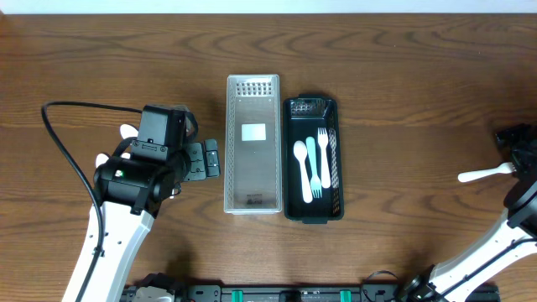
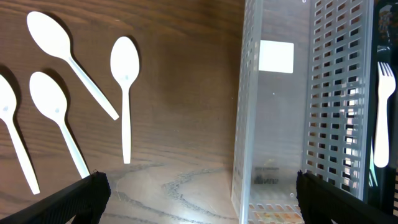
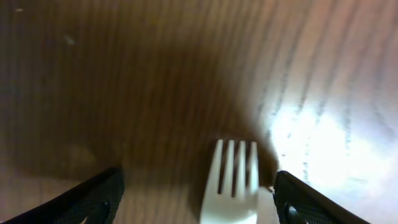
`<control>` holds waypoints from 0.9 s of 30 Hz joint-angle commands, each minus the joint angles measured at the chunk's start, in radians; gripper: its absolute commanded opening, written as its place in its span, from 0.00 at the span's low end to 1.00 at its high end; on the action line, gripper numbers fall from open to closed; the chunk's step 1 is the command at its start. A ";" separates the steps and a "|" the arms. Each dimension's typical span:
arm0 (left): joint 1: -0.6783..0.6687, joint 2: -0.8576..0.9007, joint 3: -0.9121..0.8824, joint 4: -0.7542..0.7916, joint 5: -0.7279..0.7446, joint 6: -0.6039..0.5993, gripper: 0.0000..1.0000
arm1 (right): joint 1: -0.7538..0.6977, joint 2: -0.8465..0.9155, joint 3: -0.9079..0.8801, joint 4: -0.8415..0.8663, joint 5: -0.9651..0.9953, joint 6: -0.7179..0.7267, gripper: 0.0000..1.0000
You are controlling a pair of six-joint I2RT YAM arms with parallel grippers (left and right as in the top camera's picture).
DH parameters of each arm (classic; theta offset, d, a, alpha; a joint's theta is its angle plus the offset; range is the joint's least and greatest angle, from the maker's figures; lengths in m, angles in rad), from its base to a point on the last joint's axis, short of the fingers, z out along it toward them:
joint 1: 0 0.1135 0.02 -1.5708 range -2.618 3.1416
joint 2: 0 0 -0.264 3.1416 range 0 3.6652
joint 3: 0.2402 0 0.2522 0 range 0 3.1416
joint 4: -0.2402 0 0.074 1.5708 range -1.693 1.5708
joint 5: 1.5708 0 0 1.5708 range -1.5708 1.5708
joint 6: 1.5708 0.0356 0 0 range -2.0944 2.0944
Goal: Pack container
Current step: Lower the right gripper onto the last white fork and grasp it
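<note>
A clear perforated container (image 1: 252, 143) stands mid-table, and it also shows in the left wrist view (image 2: 280, 124). Beside it on the right is a black tray (image 1: 289, 168) holding a white spoon (image 1: 301, 164), a teal fork (image 1: 312, 168) and a white fork (image 1: 325, 159). My left gripper (image 1: 208, 158) is open and empty just left of the clear container, its jaws (image 2: 198, 186) well above the table. Several white spoons (image 2: 124, 81) lie on the wood to its left. My right gripper (image 1: 513, 159) is open at the far right, and a white fork (image 3: 233, 180) lies between its jaws (image 3: 198, 186).
The white fork by my right gripper also shows in the overhead view (image 1: 485, 174), close to the table's right edge. A black cable (image 1: 63, 143) loops over the wood behind my left arm. A white label (image 1: 253, 132) sits on the clear container's floor.
</note>
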 commanded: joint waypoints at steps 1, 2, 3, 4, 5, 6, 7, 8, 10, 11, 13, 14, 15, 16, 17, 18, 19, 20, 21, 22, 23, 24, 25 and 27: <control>0.005 -0.003 0.012 -0.003 -0.012 0.017 0.98 | -0.005 0.041 -0.068 0.008 -0.053 -0.032 0.80; 0.005 -0.003 0.012 -0.003 -0.012 0.017 0.98 | -0.005 0.041 -0.076 0.014 -0.057 -0.032 0.80; 0.005 -0.003 0.012 -0.003 -0.012 0.017 0.98 | -0.005 0.041 -0.081 0.016 -0.060 -0.032 0.80; 0.005 -0.003 0.012 -0.003 -0.012 0.017 0.98 | -0.005 0.041 -0.085 0.016 -0.062 -0.032 0.80; 0.005 -0.003 0.012 -0.003 -0.012 0.017 0.98 | -0.005 0.041 -0.088 0.016 -0.064 -0.032 0.80; 0.005 -0.003 0.012 -0.003 -0.012 0.017 0.98 | -0.005 0.041 -0.089 0.014 -0.064 -0.032 0.80; 0.005 -0.003 0.012 -0.003 -0.012 0.016 0.98 | -0.005 0.041 -0.090 0.013 -0.064 -0.032 0.80; 0.005 -0.003 0.012 -0.003 -0.012 0.017 0.98 | -0.005 0.041 -0.090 0.011 -0.064 -0.032 0.79; 0.005 -0.003 0.012 -0.003 -0.012 0.017 0.98 | -0.005 0.041 -0.090 0.006 -0.064 -0.032 0.74; 0.005 -0.003 0.012 -0.004 -0.012 0.017 0.98 | -0.005 0.041 -0.090 0.001 -0.064 -0.032 0.70; 0.005 -0.003 0.012 -0.006 -0.012 0.016 0.98 | -0.005 0.041 -0.090 -0.009 -0.065 -0.032 0.58; 0.005 -0.003 0.012 -0.006 -0.012 0.016 0.98 | -0.005 0.041 -0.090 -0.010 -0.066 -0.032 0.53; 0.005 -0.003 0.012 -0.007 -0.012 0.016 0.98 | -0.005 0.041 -0.090 -0.011 -0.070 -0.032 0.52; 0.005 -0.003 0.012 -0.007 -0.012 0.016 0.98 | -0.005 0.041 -0.090 -0.012 -0.073 -0.032 0.51; 0.005 -0.003 0.012 -0.007 -0.012 0.016 0.98 | -0.005 0.041 -0.090 -0.013 -0.076 -0.032 0.50; 0.005 -0.003 0.012 -0.007 -0.012 0.017 0.98 | -0.005 0.041 -0.090 -0.013 -0.079 -0.032 0.50; 0.005 -0.003 0.012 -0.007 -0.012 0.017 0.98 | -0.005 0.041 -0.090 -0.013 -0.082 -0.032 0.47; 0.005 -0.003 0.012 -0.007 -0.012 0.017 0.98 | -0.005 0.041 -0.090 -0.014 -0.083 -0.032 0.44; 0.005 -0.003 0.012 -0.007 -0.012 0.017 0.98 | -0.005 0.041 -0.090 -0.016 -0.083 -0.032 0.41; 0.005 -0.003 0.012 -0.007 -0.012 0.016 0.98 | -0.005 0.041 -0.090 -0.017 -0.083 -0.032 0.37; 0.005 -0.003 0.012 -0.007 -0.012 0.017 0.98 | -0.005 0.041 -0.090 -0.019 -0.083 -0.032 0.33; 0.005 -0.003 0.012 -0.007 -0.012 0.016 0.98 | -0.005 0.041 -0.090 -0.020 -0.083 -0.032 0.31; 0.005 -0.003 0.012 -0.007 -0.012 0.016 0.98 | -0.005 0.041 -0.090 -0.021 -0.083 -0.032 0.30; 0.005 -0.003 0.012 -0.007 -0.012 0.017 0.98 | -0.005 0.041 -0.090 -0.023 -0.083 -0.032 0.28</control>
